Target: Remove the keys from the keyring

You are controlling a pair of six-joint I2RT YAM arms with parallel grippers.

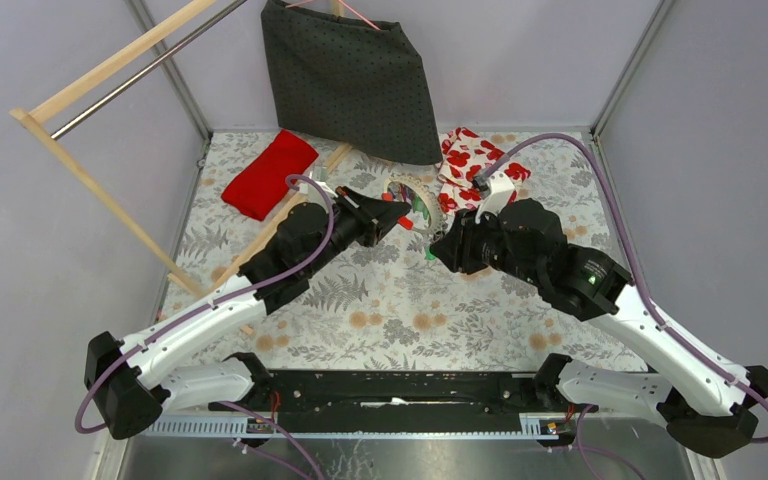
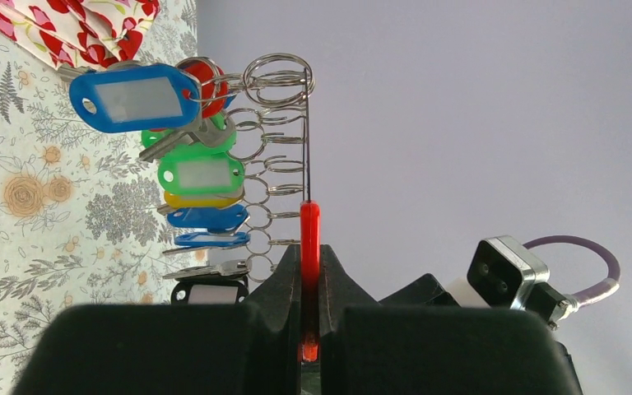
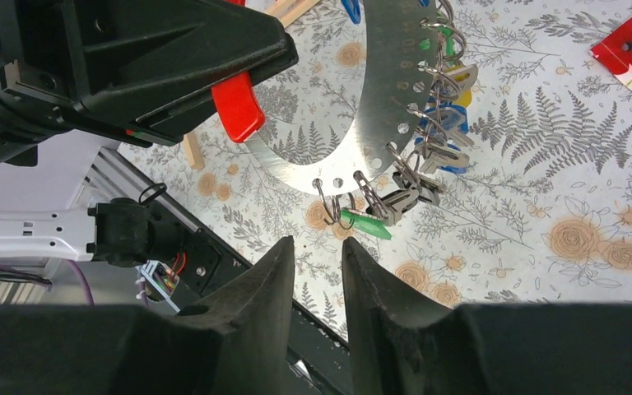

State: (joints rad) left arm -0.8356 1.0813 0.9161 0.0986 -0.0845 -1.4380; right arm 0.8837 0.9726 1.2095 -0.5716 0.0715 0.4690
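The keyring is a flat silvery band with holes, held up off the table. My left gripper is shut on its red section. In the left wrist view the ring is edge-on, with keys hanging from small split rings on its left: a blue tag, a green tag and more below. In the right wrist view the band carries the keys and a green key at its low end. My right gripper is slightly open and empty, just below that green key.
A red cloth and a red-flowered cloth lie at the back of the flowered table. A dark dotted fabric hangs on a wooden rack at the back left. The cell walls stand close on both sides.
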